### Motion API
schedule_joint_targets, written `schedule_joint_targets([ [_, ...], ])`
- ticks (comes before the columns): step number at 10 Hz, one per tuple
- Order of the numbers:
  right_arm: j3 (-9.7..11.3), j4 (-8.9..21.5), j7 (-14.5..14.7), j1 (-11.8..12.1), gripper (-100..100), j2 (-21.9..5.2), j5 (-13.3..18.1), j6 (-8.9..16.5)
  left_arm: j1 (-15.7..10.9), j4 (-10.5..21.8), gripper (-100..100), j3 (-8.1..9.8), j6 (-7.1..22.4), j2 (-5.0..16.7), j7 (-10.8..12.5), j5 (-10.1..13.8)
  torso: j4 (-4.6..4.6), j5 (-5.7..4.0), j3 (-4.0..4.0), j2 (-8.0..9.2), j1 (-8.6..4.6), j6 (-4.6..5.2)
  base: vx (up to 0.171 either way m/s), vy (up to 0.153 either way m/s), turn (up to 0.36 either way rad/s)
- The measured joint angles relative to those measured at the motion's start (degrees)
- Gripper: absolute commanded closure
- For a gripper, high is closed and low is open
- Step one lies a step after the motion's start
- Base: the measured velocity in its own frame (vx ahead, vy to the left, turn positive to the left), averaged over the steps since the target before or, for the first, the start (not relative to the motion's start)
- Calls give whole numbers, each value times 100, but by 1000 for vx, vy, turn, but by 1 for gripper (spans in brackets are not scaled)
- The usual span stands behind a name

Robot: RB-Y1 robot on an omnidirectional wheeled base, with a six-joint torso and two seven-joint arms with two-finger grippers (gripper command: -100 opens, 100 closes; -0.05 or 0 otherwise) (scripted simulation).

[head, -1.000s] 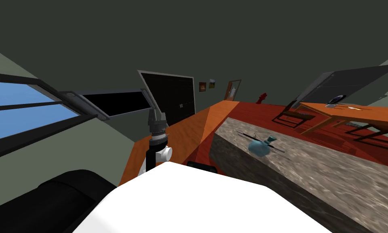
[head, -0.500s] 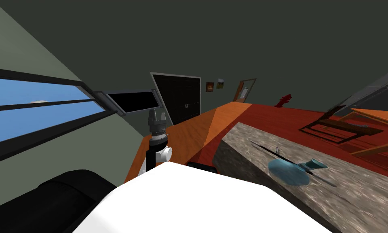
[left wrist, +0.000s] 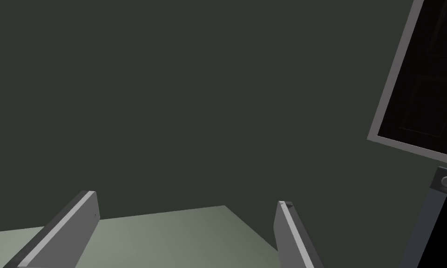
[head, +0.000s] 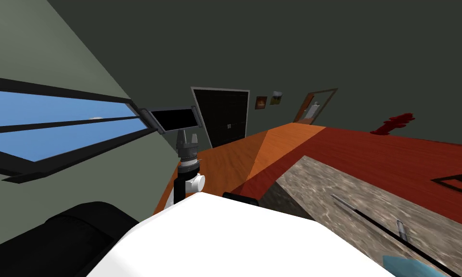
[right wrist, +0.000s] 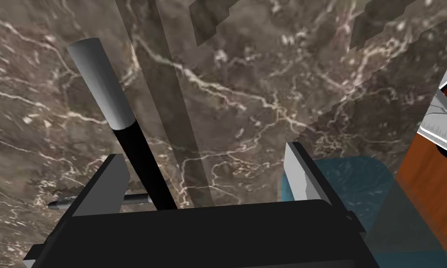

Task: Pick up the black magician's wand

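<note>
**Wand between the open right fingers, its lower shaft hidden**

In the right wrist view the right gripper (right wrist: 204, 156) is spread wide over a brown marbled counter (right wrist: 264, 70). The black wand (right wrist: 141, 160), with its pale grey tip pointing away, lies on the counter inside the gap, just beside one finger (right wrist: 104, 186). The gripper's dark body hides the rest of the shaft. Whether that finger touches the wand cannot be told.

A small grey metal object (right wrist: 62, 203) is partly covered by the same finger, and what it is cannot be made out. A teal object (right wrist: 357, 181) sits just beside the other finger, partly behind it.

In the head view the wand runs as a thin dark line across the counter towards the lower right corner, and the picture's bottom edge cuts the teal object off.

The left gripper (left wrist: 186, 198) is raised near the window, open and empty.

Compared with half a second ago, the head camera has swung. The counter and wand now sit lower and further right in its picture, and the chairs have almost left it. The left arm holds the same pose.
</note>
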Motion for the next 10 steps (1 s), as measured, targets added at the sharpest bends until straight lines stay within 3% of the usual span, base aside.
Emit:
schedule_joint_targets([
  [2, 126, -81, 62, -7, -100, -79, -33, 72, 0, 0, 0, 0, 0, 0, 0, 0, 4, -1, 9, 15, 0, 0, 97, -17, 168],
  [3, 133, -86, 71, -12, 0, -83, -34, 79, 0, 0, 0, 0, 0, 0, 0, 0, 10, 1, 24, 42, 6, 10, 13, -3, -6],
  [4, 131, -86, 70, -12, -100, -83, -34, 79, -1, 0, 0, 0, 0, 0, 0, 0, 16, 2, 37, 63, 10, 11, 15, -17, 76],
  [6, 222, 54, 97, -163, -100, 211, 117, 142, -1, 1, 0, 0, 0, 0, 0, 0, 19, -2, 44, 75, -3, 11, 15, -42, 85],
  [7, 204, 9, 152, -52, -100, 289, 63, 238, -1, 1, 0, 0, 0, 0, 0, 0, 19, -2, 45, 75, -4, 11, 9, -18, 19],
  [8, 200, 0, 167, -39, 100, 296, 54, 263, -1, 1, 0, 0, 0, 0, 0, 0, 19, 0, 46, 77, 4, 12, 0, 0, 0],
  [10, 202, -2, 168, -40, 100, 295, 56, 256, -1, 1, 0, 0, 0, -1, 0, 0, 20, 1, 47, 79, 7, 12, 0, 0, 0],
])
